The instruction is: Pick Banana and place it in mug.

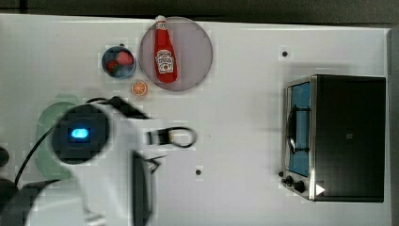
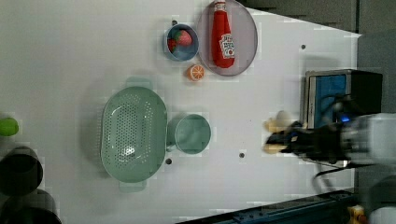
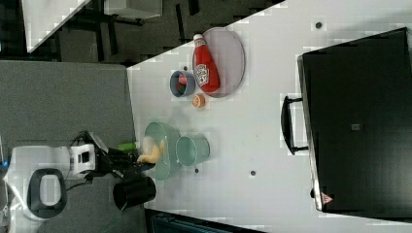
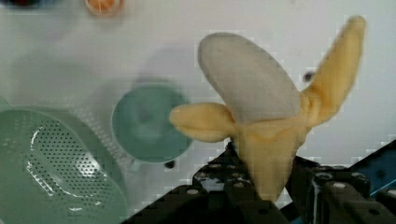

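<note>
My gripper (image 4: 267, 189) is shut on the banana (image 4: 261, 126), a pale yellow peeled piece with its skin flaps spread, held by its lower end. In the left view the banana (image 2: 275, 133) hangs in the gripper (image 2: 280, 138) high above the table, to the left view's right of the mug (image 2: 192, 134). The mug (image 4: 147, 123) is a round pale green cup that stands upright and empty, touching the colander (image 2: 133, 133). In the right view the banana (image 3: 151, 151) shows in front of the colander (image 3: 163, 148), beside the mug (image 3: 192, 149).
A ketchup bottle (image 1: 164, 54) lies on a grey plate (image 1: 195, 52). Beside it are a blue bowl of red fruit (image 1: 119, 62) and an orange slice (image 1: 139, 88). A toaster oven (image 1: 336, 136) stands at the top view's right. Black cups (image 2: 21, 170) stand beside the colander.
</note>
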Action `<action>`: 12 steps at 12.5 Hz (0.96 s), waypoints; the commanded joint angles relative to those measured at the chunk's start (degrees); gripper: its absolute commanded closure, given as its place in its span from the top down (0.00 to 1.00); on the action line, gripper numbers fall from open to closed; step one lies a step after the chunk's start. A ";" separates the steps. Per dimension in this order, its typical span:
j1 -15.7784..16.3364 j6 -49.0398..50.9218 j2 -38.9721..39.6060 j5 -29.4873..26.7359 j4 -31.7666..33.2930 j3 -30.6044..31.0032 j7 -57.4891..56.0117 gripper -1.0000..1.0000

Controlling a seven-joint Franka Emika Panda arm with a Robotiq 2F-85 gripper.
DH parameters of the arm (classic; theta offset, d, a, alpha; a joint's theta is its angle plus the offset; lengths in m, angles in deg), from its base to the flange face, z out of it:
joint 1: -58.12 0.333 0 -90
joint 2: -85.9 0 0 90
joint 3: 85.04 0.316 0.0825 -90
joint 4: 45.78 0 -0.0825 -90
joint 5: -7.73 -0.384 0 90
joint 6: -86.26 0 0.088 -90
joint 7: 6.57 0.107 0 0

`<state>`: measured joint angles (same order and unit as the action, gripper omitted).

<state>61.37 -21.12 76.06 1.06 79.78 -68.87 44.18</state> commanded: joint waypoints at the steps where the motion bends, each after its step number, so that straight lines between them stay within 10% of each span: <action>1: 1.29 -9.84 0.24 -1.35 4.62 5.60 17.41 0.33; 8: 1.28 -30.77 15.66 -0.59 9.89 7.46 22.76 0.36; 12: 1.26 -38.90 21.32 -0.39 9.96 7.01 22.81 0.82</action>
<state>63.36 -58.35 97.97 -0.49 90.64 -61.63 64.52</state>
